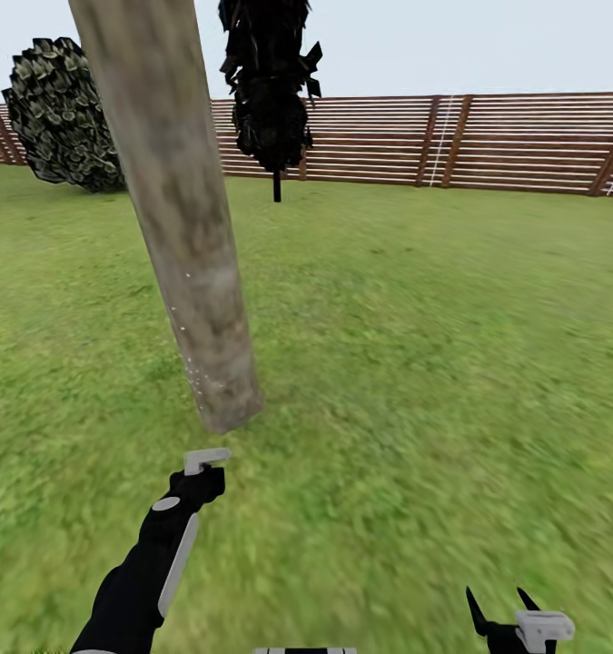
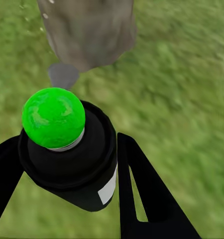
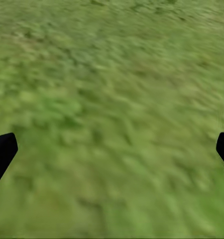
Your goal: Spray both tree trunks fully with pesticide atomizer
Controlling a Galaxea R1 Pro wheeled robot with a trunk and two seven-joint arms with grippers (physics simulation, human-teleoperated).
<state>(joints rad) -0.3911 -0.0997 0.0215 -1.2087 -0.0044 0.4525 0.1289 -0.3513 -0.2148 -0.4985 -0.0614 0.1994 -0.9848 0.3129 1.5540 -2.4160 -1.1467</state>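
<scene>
Clamped between the two black fingers of the left gripper (image 2: pixel 67 164) sits one small black pesticide atomizer (image 2: pixel 74 159) with a green ball top, just short of the base of one thick mottled grey-beige tree trunk (image 1: pixel 174 209). Pale specks, perhaps spray, dot that trunk. Right of the trunk, the right gripper (image 1: pixel 504 607) hangs wide apart over open green grass (image 1: pixel 433 363). One brown slatted fence (image 1: pixel 488 141) bounds the lawn beyond the trunk, with a dark second tree (image 1: pixel 270 82) and one round bush (image 1: pixel 61 113).
</scene>
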